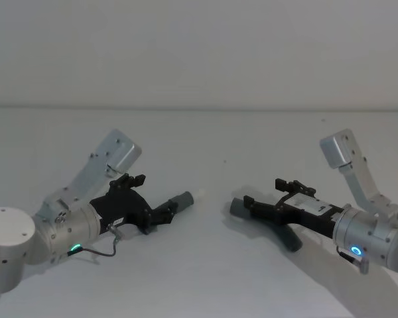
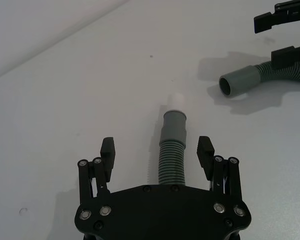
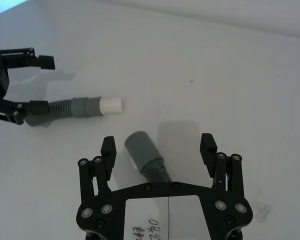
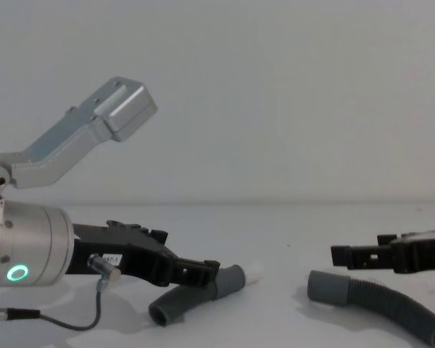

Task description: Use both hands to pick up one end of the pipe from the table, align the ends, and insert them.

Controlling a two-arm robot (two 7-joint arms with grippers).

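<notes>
**Item 1.** bench: matte white, flat, wide. Both hose pieces lie on it. Pale grey wall behind.

**Item 2.** short hose piece: dark grey, corrugated, curved. It lies on the bench at your robot's left. Its smooth short-piece cuff ends in a white tip & points toward the centre.

**Item 3.** long hose piece: dark grey, corrugated, gently bent. It lies on the bench at the right. Its long-piece cuff is the end nearest centre, w/ the open mouth turned toward the short piece.

**Item 4.** left claw: black, low over the bench, reaching in from the left.
- Jaws apart, one finger each side of the short hose piece's ribbed section, just behind the cuff.
- You can see bench btwn hose & each finger, so nothing is clamped.
- Green ring light lit behind it.

**Item 5.** right claw: black, low, reaching in from the right.
- Jaws apart, straddling the long hose piece where ribs meet cuff.
- The cuff sits off-centre, close beside one finger, w/ a clear gap to the other.
- Blue ring light lit behind it.

**Item 6.** Relation: the two cuffs face each other near mid-bench, apart, w/ bare bench btwn them. Not joined.
</notes>
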